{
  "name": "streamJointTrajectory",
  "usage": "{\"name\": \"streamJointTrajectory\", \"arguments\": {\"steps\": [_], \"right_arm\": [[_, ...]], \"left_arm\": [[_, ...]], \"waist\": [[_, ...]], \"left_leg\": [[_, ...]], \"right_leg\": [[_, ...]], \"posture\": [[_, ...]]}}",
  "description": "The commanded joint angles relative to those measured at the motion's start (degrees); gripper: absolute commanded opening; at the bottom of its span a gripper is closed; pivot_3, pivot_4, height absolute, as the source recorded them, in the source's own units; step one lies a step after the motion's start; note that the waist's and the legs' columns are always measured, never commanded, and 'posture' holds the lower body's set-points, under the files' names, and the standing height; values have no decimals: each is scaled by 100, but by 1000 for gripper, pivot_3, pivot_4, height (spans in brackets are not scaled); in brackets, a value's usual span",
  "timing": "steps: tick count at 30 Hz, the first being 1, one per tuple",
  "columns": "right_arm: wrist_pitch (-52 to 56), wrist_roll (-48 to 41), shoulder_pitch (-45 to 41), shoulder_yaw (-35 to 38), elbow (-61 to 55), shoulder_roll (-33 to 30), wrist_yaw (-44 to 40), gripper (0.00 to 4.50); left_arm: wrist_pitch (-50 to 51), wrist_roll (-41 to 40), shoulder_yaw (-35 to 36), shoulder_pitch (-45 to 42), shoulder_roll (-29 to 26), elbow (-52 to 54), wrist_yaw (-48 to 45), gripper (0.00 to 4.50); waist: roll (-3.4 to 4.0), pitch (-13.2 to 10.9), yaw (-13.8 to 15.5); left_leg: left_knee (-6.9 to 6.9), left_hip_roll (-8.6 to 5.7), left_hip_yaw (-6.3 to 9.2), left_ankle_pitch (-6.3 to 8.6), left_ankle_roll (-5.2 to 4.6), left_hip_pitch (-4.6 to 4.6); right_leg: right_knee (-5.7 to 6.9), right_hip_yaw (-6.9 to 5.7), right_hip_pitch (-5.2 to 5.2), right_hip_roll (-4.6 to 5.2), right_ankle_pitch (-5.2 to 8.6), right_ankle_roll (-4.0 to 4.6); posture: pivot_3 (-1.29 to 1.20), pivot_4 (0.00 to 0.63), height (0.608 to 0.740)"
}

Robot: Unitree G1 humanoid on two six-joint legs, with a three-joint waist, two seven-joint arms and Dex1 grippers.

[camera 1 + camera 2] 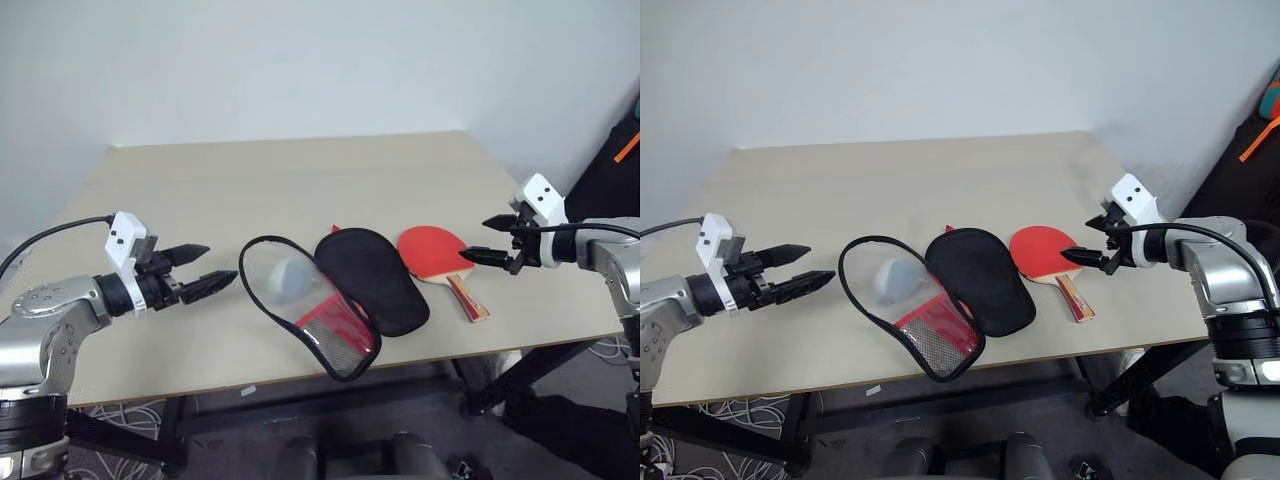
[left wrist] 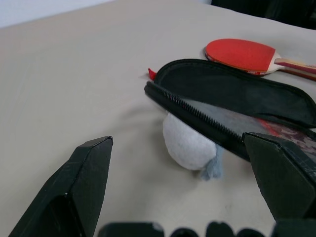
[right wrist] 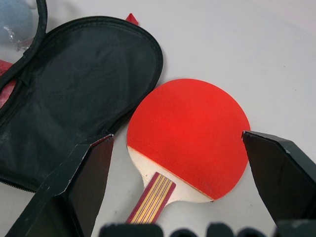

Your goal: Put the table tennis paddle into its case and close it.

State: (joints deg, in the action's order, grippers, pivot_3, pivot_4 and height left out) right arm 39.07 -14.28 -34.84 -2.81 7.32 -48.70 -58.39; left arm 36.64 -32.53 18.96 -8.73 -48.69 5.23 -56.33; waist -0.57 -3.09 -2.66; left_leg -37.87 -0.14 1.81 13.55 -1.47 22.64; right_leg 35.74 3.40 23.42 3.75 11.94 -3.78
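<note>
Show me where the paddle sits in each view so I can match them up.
Left eye: paddle right of centre, beside the case's black half.
Right eye: paddle just right of centre, same neighbour.
Left wrist: paddle upper right, beyond the case.
Right wrist: paddle centre, between the fingers.
Shared landmark: the open case, lying on the paddle's left.

- left gripper (image 2: pixel 180 190) black fingers spread wide, holding nothing
- black zippered fabric case (image 2: pixel 237 91) lies unzipped on beige table (image 2: pixel 74 74)
- white ball (image 2: pixel 187 145) under clear flap
- red round paddle (image 2: pixel 242 54) beyond case
</note>
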Motion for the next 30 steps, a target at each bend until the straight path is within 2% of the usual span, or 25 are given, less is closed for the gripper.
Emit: {"name": "streamJointTrajectory", "arguments": {"steps": [1,15,30], "right_arm": [[99,-129,57,259,-342,-134,13,4500],[576,-207,470,288,-871,-71,427,4500],[1517,-660,1135,687,-1921,70,1029,4500]], "left_arm": [[-43,-114,116,-12,-22,188,-6,4466],[25,-112,25,-237,-91,100,-124,4466],[82,-35,-162,-417,-122,38,-292,4466]], "waist": [[0,0,1],[-2,1,2],[-3,1,3]], "left_leg": [[0,0,0,0,0,0],[-3,-1,-2,0,0,1],[-5,1,-2,0,-1,-1]], "right_leg": [[0,0,0,0,0,0],[0,1,-1,1,0,-1],[1,1,-3,-1,0,-1]], "posture": [[0,0,740],[0,0,740],[0,0,740]]}}
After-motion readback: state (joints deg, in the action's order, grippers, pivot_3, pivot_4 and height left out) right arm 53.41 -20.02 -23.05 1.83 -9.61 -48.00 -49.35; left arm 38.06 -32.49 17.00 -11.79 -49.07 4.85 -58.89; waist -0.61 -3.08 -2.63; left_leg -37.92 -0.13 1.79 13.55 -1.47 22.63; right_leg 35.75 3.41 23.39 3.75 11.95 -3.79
